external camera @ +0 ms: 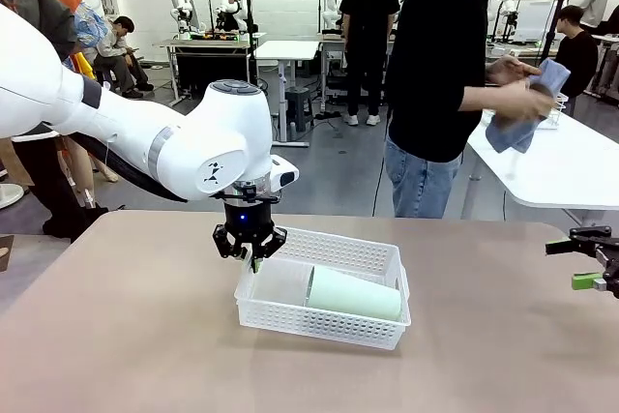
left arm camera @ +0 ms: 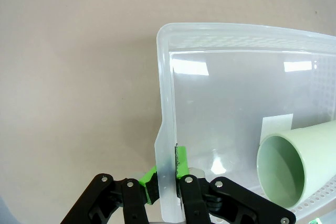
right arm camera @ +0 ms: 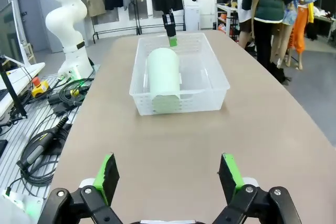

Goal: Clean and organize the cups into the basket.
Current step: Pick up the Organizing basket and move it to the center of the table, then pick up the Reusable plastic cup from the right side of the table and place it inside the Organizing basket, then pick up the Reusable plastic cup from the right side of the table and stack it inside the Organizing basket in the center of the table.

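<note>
Left gripper (left arm camera: 165, 171) jaws pinch the basket (left arm camera: 236, 27) by its end wall; mint cup (left arm camera: 315, 145) lies inside. Any slide is best done slowly, flat on the counter (external camera: 116, 336). Right gripper (right arm camera: 169, 176) jaws spread.

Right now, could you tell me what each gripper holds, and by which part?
The left gripper grips the shallow white mesh-sided plastic basket by one short end wall; the right gripper holds nothing.

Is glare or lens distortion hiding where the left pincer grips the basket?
Left wrist view: bright light reflections on the basket floor, rim bowed by the wide lens, yet the left pincer on the wall is sharp. Front view: evenly lit, no glare.
</note>
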